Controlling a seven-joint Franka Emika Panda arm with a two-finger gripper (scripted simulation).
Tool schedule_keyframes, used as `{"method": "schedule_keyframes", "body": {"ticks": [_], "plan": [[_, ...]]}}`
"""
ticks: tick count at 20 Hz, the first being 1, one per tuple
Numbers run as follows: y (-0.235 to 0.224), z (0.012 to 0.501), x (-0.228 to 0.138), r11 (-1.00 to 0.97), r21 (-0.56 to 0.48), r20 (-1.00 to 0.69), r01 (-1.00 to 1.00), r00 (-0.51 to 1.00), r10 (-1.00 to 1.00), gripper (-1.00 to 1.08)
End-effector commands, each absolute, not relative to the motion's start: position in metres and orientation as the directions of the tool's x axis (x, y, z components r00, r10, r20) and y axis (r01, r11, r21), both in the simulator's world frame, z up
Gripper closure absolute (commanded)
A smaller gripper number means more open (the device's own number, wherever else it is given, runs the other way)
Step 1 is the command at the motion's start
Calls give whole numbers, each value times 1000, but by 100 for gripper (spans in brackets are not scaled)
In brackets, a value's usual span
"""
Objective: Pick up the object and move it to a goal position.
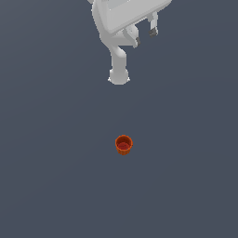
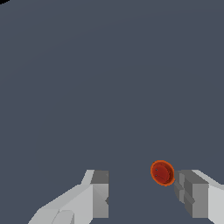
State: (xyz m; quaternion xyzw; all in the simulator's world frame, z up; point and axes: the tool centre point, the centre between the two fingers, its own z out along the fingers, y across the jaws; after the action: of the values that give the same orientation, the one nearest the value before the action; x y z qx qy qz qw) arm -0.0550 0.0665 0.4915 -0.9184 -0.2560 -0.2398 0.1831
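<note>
Your end effector (image 1: 145,37) hangs released, well apart from the upright cup (image 1: 123,144) on the desk (image 1: 51,162).

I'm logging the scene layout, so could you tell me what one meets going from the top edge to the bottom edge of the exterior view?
Gripper, open, with nothing between its fingers → arm base → orange-red cup, upright on the grey floor.

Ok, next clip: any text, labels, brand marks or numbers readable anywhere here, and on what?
None: no words, numbers or signs show in either view.
Cup: plain orange-red, no label.
Gripper: plain white and grey, no brand mark.
Floor: bare dark grey, unmarked.
</note>
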Motion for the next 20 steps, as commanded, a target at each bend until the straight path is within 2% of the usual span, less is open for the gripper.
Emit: {"method": "schedule_keyframes", "body": {"ticks": [1, 11, 20], "plan": [[76, 502, -60, -779, -182, 561, 600, 714, 419, -20], [119, 517, -71, -674, -41, 616, 738, 550, 564, -20], [152, 490, -65, -559, 72, 606, 826, 409, 682, -20]]}}
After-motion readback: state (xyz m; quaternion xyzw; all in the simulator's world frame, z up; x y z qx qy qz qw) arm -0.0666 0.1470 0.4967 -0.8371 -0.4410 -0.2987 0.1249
